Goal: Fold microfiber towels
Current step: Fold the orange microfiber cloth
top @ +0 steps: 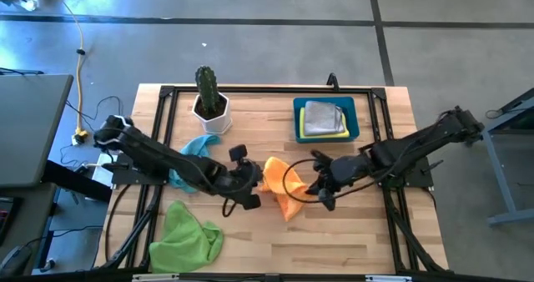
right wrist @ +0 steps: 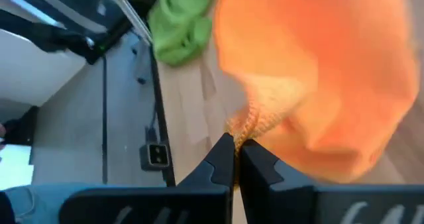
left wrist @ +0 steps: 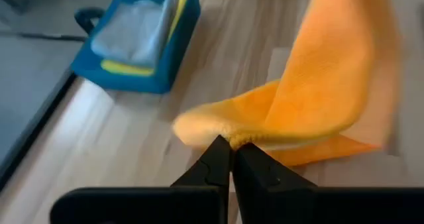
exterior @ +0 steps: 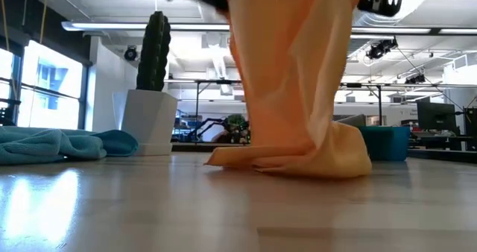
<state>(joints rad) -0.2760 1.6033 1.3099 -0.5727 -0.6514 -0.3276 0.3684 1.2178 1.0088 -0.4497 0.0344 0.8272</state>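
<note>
Orange towel hangs lifted between the two grippers at mid-table, its lower folds resting on the wood, one edge pinched in the closed left gripper and another in the closed right gripper, with a green towel lying beyond the left gripper.

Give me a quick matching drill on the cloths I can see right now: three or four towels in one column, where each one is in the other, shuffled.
Column one:
1. orange towel
2. light blue towel
3. lime green towel
4. grey towel

Column two:
A. crumpled at the near left corner of the table
B. lying in the blue bin
C. pinched between the left gripper and the right gripper, hanging to the table
D. bunched beside the cactus pot

Pairs: 1-C, 2-D, 3-A, 4-B
</note>
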